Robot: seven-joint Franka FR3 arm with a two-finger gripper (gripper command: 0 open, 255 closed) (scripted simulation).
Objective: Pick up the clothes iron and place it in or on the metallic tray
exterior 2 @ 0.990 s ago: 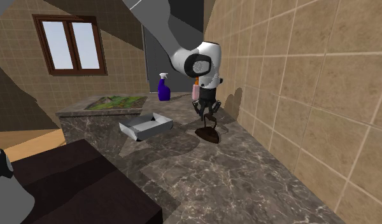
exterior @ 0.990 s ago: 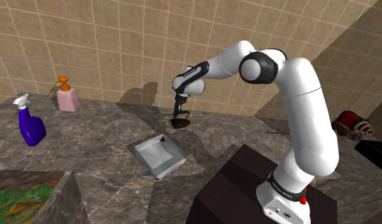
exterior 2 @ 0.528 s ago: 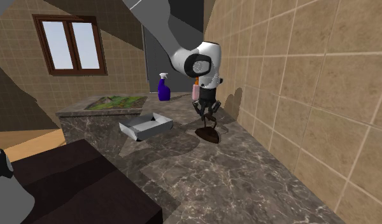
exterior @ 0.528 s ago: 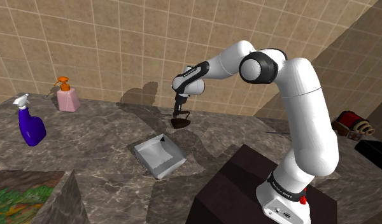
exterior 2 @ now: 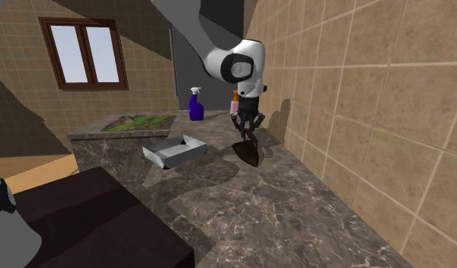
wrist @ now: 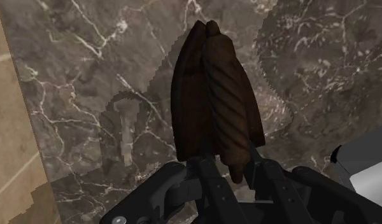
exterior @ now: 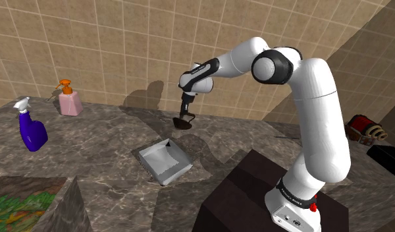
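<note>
Black claw (wrist: 228, 163): clenched on the rear end of the twisted handle of the dark brown iron (wrist: 212, 95), one finger on each side. Gripped this way, the load hangs from its handle and should not swing sideways. From where I stand, the iron hangs tilted, nose down, close to the tiled wall. Its shadow lies apart from it on the dark veined counter (exterior: 104, 142), so I judge it clear of the surface. The grey tray (exterior: 164, 163) rests open side up on the counter, nearer the stand and well apart from the iron. Remaining work, by my reading: carry across, then lower. A blue spray bottle (exterior: 31, 128) and a pink soap bottle (exterior: 71, 100) stand well off that path.
</note>
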